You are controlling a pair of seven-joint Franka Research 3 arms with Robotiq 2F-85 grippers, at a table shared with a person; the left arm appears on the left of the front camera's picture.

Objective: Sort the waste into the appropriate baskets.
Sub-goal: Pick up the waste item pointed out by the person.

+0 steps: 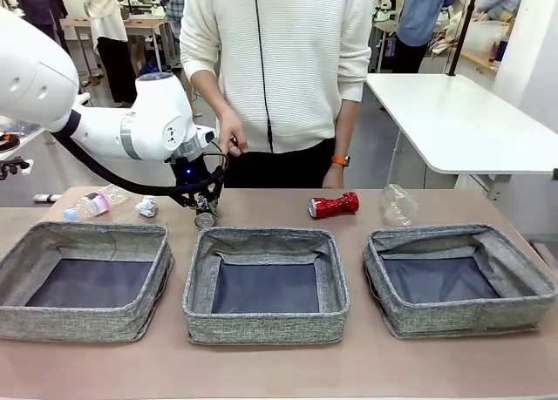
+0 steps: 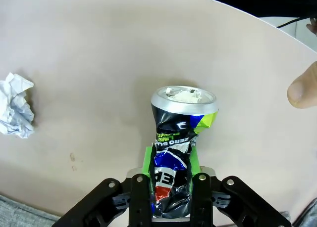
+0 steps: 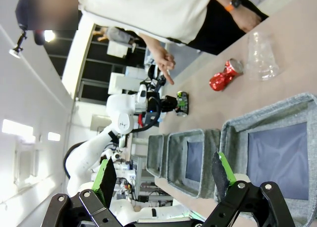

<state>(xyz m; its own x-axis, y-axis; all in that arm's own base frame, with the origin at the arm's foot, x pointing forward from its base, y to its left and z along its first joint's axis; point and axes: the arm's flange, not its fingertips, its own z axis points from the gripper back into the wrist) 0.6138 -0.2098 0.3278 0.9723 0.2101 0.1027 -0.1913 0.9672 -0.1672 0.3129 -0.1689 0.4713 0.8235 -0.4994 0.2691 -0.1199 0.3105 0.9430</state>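
On the beige table [image 1: 279,369], three grey baskets [image 1: 266,326]

Crowded on far side of dark can [image 1: 205,215] by person's hand [image 1: 232,144], hovering near. Bounded on near side by middle basket [image 1: 264,282] rim. Bare tabletop [image 1: 261,206] left toward paper wad [image 1: 146,207], right toward red can [image 1: 333,206].

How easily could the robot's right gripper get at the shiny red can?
Probably yes. The right gripper is open, and the crushed red can lies alone on bare table beyond the baskets, apart from the clear bottle. A person's hand hangs close behind it, though.
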